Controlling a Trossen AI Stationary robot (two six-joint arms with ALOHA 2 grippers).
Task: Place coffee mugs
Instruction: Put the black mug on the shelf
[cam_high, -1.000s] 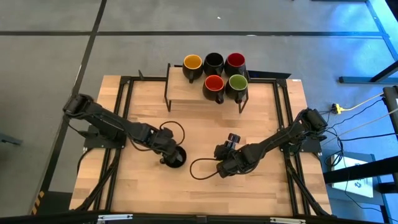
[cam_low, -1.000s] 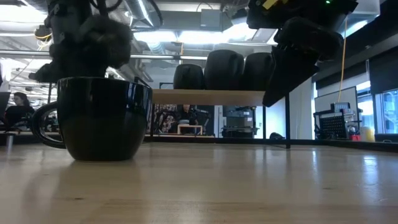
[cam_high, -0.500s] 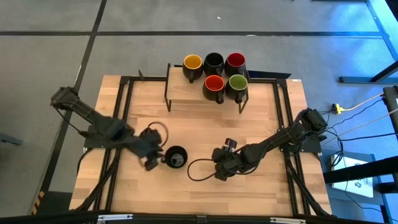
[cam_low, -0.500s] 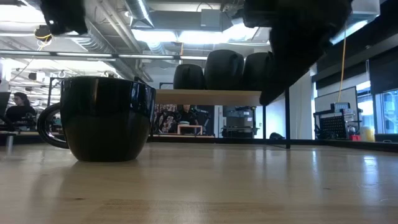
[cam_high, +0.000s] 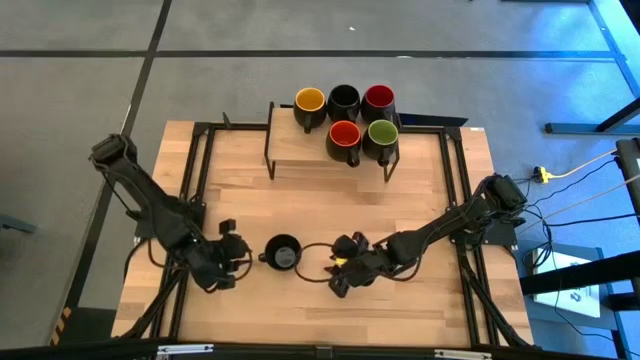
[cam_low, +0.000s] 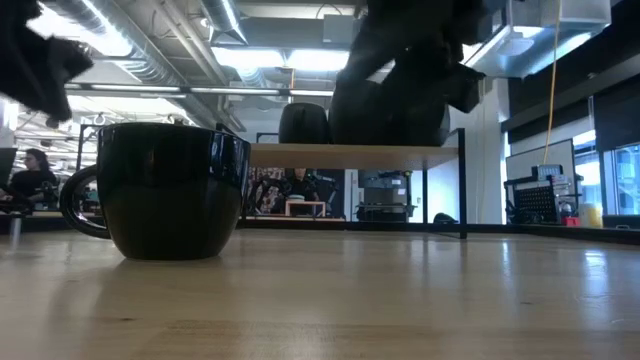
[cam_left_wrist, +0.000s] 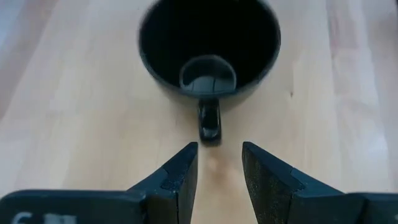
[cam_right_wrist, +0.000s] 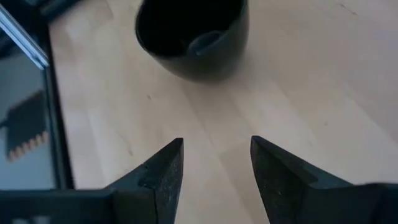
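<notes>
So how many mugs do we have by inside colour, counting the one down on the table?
Black inside: 2, one on the shelf and one on the table
Red inside: 2
Yellow inside: 1
Green inside: 1
Total: 6 mugs

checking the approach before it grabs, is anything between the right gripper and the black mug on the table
Nothing visible does. Only bare table lies between the open right gripper and the black mug, which stands apart from its fingers.

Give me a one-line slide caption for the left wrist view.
Left tool, open and empty, faces the handle of a black glossy ceramic mug standing upright on the pale wooden table.
</notes>
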